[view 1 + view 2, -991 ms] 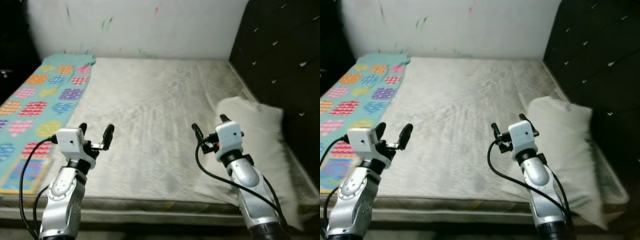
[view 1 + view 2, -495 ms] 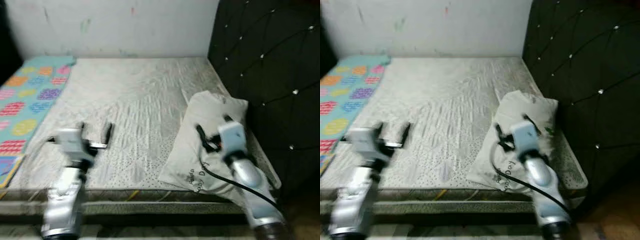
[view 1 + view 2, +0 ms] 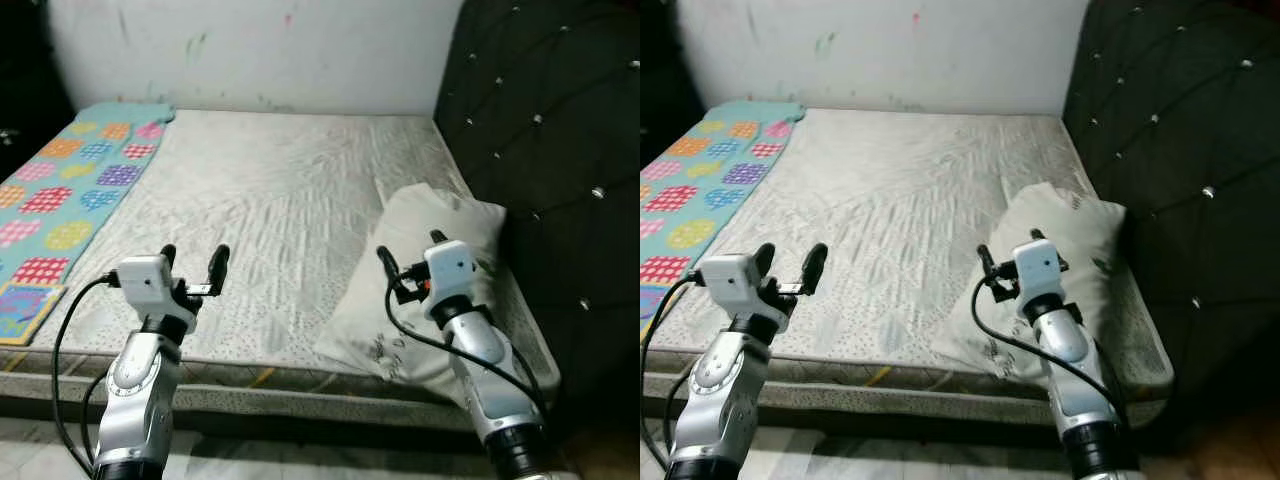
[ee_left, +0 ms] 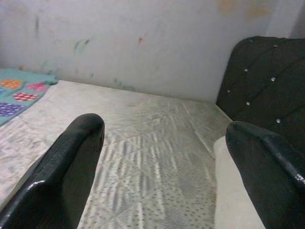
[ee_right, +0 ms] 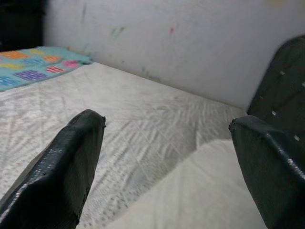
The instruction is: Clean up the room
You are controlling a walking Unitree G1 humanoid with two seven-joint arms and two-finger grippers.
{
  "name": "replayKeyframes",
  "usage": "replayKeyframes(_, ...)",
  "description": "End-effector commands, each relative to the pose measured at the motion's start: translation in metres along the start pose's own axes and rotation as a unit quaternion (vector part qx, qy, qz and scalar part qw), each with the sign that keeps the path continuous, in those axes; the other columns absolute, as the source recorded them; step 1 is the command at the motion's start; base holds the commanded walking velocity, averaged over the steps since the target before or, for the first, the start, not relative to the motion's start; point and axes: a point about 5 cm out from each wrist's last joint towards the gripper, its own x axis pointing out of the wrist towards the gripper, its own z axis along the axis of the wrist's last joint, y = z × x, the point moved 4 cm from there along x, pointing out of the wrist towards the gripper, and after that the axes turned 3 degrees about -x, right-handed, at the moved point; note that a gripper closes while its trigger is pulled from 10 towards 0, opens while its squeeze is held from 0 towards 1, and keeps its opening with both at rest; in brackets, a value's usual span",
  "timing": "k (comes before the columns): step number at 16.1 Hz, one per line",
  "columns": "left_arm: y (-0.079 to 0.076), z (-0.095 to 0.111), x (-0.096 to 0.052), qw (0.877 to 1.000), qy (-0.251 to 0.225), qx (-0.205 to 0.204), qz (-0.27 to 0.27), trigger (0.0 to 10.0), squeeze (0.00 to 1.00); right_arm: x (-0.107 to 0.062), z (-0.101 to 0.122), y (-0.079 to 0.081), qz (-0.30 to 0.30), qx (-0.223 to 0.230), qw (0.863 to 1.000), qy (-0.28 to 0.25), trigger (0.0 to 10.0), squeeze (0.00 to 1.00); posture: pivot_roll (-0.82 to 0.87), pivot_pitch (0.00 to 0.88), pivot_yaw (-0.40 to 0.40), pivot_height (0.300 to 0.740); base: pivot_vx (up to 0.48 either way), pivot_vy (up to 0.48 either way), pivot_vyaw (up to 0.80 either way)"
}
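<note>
A bare quilted mattress point(image 3: 270, 200) lies before me, with a white pillow point(image 3: 440, 220) at its right side beside a black tufted headboard point(image 3: 550, 130). A turquoise blanket with coloured hearts point(image 3: 60, 190) covers the mattress's left edge. My left gripper point(image 3: 192, 264) hangs open over the near left part of the mattress, holding nothing. Over the pillow's near end my right gripper point(image 3: 410, 252) is held open and empty. Both wrist views look across the mattress point(image 4: 152, 143) to the wall, and the pillow point(image 5: 209, 191) shows between the right fingers.
A white wall with paint marks point(image 3: 260, 50) stands behind the bed. The mattress's front edge point(image 3: 300, 385) runs just below my grippers, with floor point(image 3: 890, 455) under it. A dark area point(image 3: 20, 60) lies at the far left.
The camera has swung back left after turning right, so the scene shifted. Both arms keep the same raised pose with fingers apart; the pillow and blanket lie as before.
</note>
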Motion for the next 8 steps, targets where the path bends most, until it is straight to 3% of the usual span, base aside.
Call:
replayKeyframes(1,0.001,-0.003,-0.005,1.000,0.005,0.006,0.005,10.0,0.00,-0.003,-0.004,0.004,0.010,0.003,1.000,0.002,10.0,0.00,-0.01,0.000,-0.021,0.740,0.000,0.000,0.00)
replayKeyframes(4,0.004,-0.023,-0.024,0.999,0.031,0.015,0.015,10.0,0.00,-0.017,-0.016,0.016,0.026,0.007,1.000,0.009,10.0,0.00,0.00,0.000,-0.036,0.740,0.000,0.000,0.00)
replayKeyframes(6,0.013,-0.033,-0.039,0.998,0.053,0.029,0.025,10.0,0.00,-0.033,-0.024,0.001,0.004,-0.023,0.999,0.022,10.0,0.00,-0.02,0.000,-0.033,0.740,0.000,0.000,0.00)
replayKeyframes(7,0.024,-0.038,-0.052,0.996,0.069,0.036,0.038,10.0,0.00,-0.052,-0.035,-0.014,-0.011,-0.040,0.998,0.043,10.0,0.00,-0.04,0.000,-0.024,0.740,0.000,0.000,0.00)
replayKeyframes(8,0.027,-0.039,-0.055,0.996,0.073,0.038,0.043,10.0,0.00,-0.058,-0.037,-0.018,-0.013,-0.044,0.998,0.047,10.0,0.00,-0.04,0.000,-0.023,0.740,0.000,0.000,0.00)
